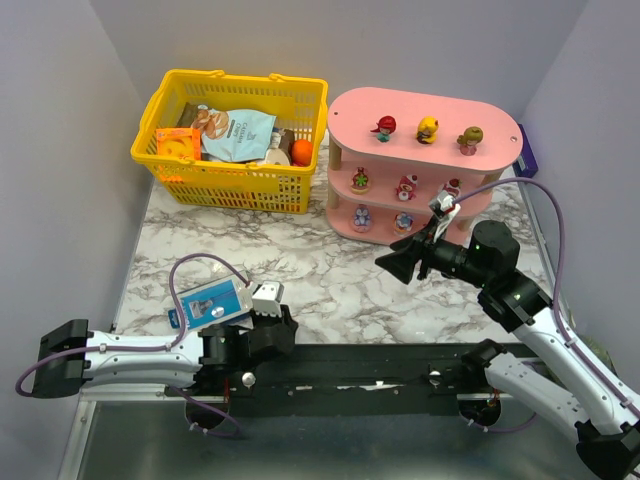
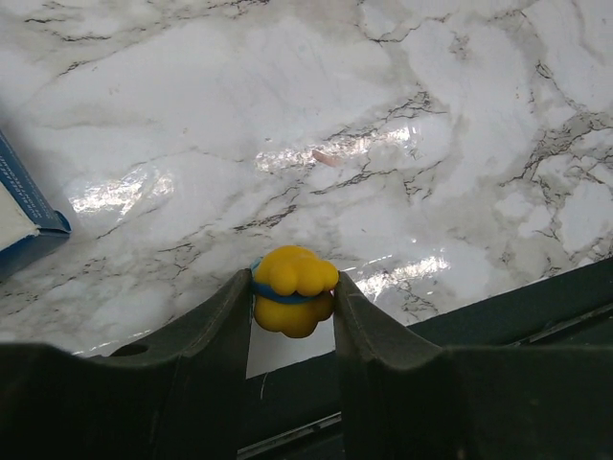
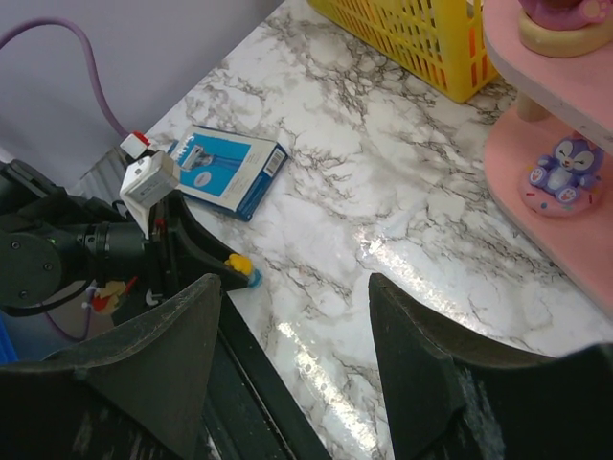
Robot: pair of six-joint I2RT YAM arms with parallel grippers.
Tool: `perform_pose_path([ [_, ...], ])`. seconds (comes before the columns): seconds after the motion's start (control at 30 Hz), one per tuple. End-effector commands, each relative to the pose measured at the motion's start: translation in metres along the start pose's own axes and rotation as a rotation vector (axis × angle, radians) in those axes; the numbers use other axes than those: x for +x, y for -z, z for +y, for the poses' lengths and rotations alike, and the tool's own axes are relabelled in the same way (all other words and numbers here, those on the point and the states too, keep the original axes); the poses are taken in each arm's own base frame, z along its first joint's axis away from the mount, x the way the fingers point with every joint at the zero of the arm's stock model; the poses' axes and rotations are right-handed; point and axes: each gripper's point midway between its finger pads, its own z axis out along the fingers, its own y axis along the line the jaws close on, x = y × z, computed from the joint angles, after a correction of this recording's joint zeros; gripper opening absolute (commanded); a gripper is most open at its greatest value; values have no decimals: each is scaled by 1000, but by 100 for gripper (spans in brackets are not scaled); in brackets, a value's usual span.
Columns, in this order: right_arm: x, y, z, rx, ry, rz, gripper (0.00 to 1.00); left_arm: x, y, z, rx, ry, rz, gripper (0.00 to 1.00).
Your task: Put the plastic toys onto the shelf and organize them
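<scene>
One yellow toy (image 2: 292,290) snug between the left claw's (image 2: 292,280) two fingers (image 2: 213,340).

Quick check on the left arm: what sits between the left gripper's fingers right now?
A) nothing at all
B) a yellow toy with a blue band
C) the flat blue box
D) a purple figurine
B: the left wrist view shows the yellow toy, blue band around its middle, between the fingers of the left gripper, which touch both its sides; the blue box lies off to the side.
</scene>
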Motion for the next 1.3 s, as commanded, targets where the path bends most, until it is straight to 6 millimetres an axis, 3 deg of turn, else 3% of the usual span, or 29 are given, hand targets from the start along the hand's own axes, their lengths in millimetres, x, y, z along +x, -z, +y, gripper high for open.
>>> perform_pose_path([
  [0.0, 4, 1, -9, 42, 1, 3, 71, -19, 3, -7, -3, 23, -55, 33],
  [0.1, 2, 1, -10, 50, -6, -2, 70, -30, 10, -10, -17, 16, -60, 29],
  [0.13, 3, 2, -11, 57, -12, -1, 71, -42, 15, -19, -6, 28, -75, 29],
  [0.2, 4, 3, -13, 73, -21, -7, 71, -56, 21, -19, -29, -5, -95, 29],
  [0.23, 6, 3, -17, 94, -35, -8, 71, -75, 29, -31, -13, 11, -120, 29],
  [0.3, 10, 4, -21, 118, -54, -7, 71, -96, 34, -33, -46, -6, -147, 29],
  [0.33, 16, 5, -28, 156, -78, -4, 70, -121, 44, -46, -27, -10, -176, 29],
  [0.4, 21, 7, -36, 200, -103, -6, 70, -147, 45, -48, -63, -17, -183, 28],
  [0.43, 27, 10, -41, 232, -121, -6, 71, -174, 52, -60, -37, -27, -209, 27],
  [0.47, 30, 11, -44, 246, -132, -7, 71, -185, 49, -65, -39, -49, -206, 26],
  [0.5, 34, 12, -45, 253, -139, -7, 71, -207, 45, -63, -54, -20, -236, 24],
  [0.53, 35, 13, -47, 265, -147, -11, 71, -229, 51, -79, 3, -4, -243, 23],
  [0.6, 37, 17, -48, 275, -154, -25, 71, -252, 37, -80, -24, -58, -235, 20],
  [0.63, 37, 19, -48, 282, -162, -30, 70, -278, 46, -98, 27, -57, -257, 21],
  [0.7, 37, 22, -47, 280, -164, -41, 71, -292, 29, -105, -2, -137, -225, 20],
  [0.73, 39, 23, -47, 285, -169, -41, 71, -322, 37, -115, 10, -125, -268, 20],
  [0.77, 39, 23, -48, 289, -172, -43, 71, -323, 22, -118, -9, -149, -236, 19],
  [0.8, 41, 24, -49, 292, -178, -45, 71, -329, 19, -120, -19, -178, -226, 19],
  [0.83, 42, 24, -48, 288, -186, -46, 71, -354, 25, -124, -12, -160, -264, 19],
  [0.87, 43, 24, -47, 285, -190, -44, 71, -355, 11, -128, -14, -174, -238, 18],
  [0.93, 48, 24, -48, 287, -203, -39, 71, -376, 13, -136, 12, -174, -257, 18],
  [0.97, 50, 24, -48, 284, -206, -38, 71, -380, 0, -135, -1, -175, -241, 17],
  [1.0, 52, 24, -48, 285, -207, -35, 70, -382, -3, -137, 7, -183, -231, 17],
  [1.03, 54, 24, -48, 283, -211, -30, 70, -396, 3, -144, 20, -184, -258, 17],
  [1.07, 56, 24, -49, 283, -212, -25, 71, -395, -7, -145, 8, -195, -239, 16],
  [1.27, 61, 25, -48, 273, -217, -27, 70, -417, 0, -159, 40, -208, -257, 14],
])
